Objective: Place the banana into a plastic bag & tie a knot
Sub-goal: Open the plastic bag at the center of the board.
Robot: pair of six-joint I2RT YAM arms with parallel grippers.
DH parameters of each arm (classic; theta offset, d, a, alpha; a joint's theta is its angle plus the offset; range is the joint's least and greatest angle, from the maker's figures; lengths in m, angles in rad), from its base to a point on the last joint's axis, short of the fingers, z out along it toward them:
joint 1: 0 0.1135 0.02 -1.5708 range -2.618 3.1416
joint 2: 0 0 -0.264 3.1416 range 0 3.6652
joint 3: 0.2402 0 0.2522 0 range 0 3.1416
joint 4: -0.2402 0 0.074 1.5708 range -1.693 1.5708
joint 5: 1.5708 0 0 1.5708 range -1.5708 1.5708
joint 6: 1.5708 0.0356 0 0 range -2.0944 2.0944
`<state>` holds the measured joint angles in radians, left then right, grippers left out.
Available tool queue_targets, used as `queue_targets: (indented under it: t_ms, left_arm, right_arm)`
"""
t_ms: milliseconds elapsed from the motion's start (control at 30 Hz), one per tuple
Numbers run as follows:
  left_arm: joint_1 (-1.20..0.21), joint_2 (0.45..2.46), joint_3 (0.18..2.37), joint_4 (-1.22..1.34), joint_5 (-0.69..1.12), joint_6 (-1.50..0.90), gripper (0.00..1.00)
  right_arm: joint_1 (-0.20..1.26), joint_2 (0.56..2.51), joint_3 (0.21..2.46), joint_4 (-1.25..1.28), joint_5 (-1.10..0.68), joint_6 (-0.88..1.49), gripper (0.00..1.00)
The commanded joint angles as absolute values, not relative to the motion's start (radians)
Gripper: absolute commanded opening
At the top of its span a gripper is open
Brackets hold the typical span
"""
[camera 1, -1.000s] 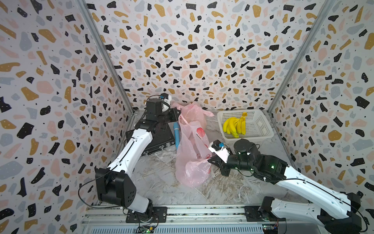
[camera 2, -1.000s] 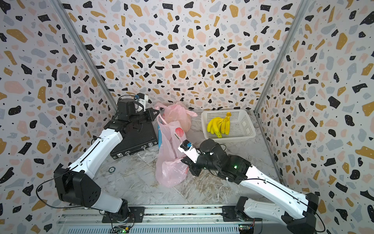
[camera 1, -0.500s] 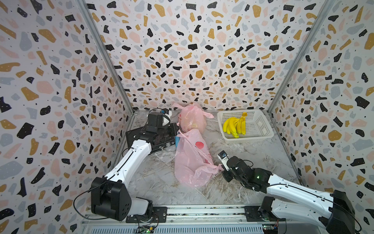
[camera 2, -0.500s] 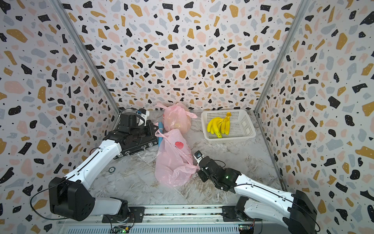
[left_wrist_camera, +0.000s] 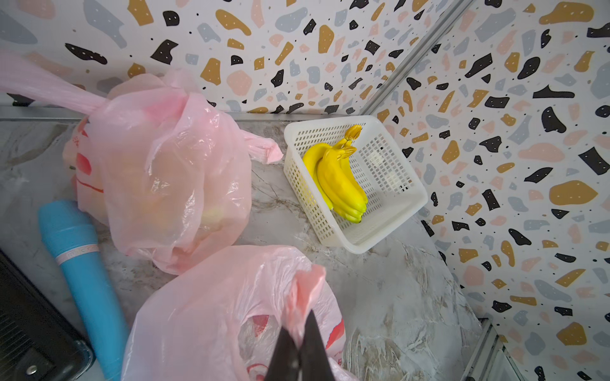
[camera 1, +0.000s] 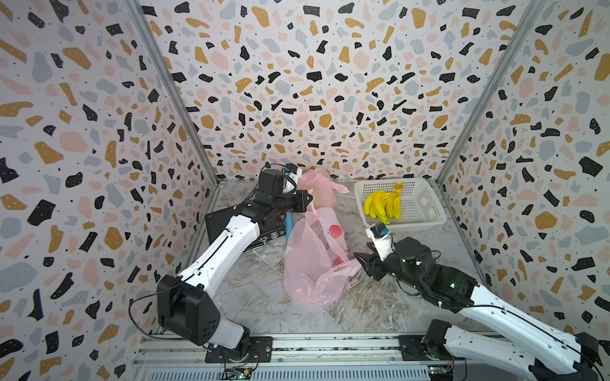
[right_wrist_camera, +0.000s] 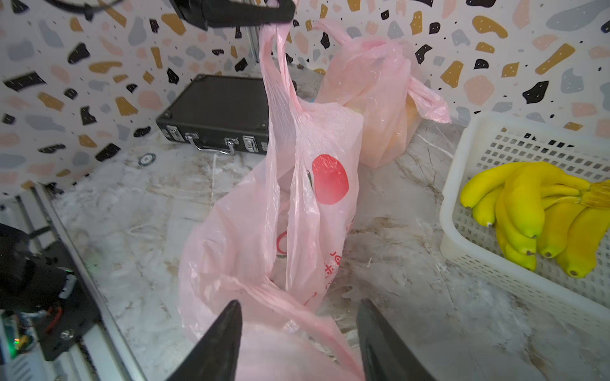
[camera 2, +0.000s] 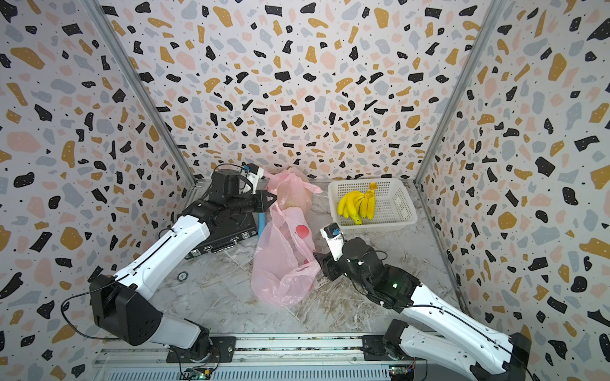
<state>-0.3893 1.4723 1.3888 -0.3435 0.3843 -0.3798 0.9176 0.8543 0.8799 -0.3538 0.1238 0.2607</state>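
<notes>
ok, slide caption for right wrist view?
Right fingers open astride one handle of the bag, left fingers pinching the other overhead; bananas in the basket.

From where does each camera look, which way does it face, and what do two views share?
Both top views: high in front, facing down toward back wall; left arm, right arm show.
Left wrist: on left arm, facing basket; shut jaws pinch pink bag.
Right wrist: on right arm, facing that bag; open jaws show.
Shared: both wrist views show bananas.
</notes>
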Motion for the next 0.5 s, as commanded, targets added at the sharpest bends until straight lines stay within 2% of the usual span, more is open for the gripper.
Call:
queue_targets:
  t_ms: [0,167,267,367,467]
  left_arm:
    - [-0.399,1.468,1.437,-0.375,0.374,-0.351,0.0]
    - [-0.406,1.446,1.464,-0.402,0.353,-0.351,0.0]
    - [-0.413,1.436,1.473,-0.411,0.346,-0.355,0.0]
    - [-0.414,1.426,1.48,-0.421,0.326,-0.36,0.0]
    - [-0.414,1.415,1.486,-0.428,0.318,-0.36,0.0]
  right_arm:
    - [0.894,0.855,0.964,-0.409,0.02,0.306,0.59]
    - [0.894,0.953,1.061,-0.397,-0.13,0.31,0.58]
    - [0.894,1.056,1.098,-0.346,-0.179,0.344,0.48]
    - [0.899,1.177,1.129,-0.278,-0.244,0.4,0.31]
    - [0.904,1.283,1.144,-0.247,-0.221,0.437,0.16]
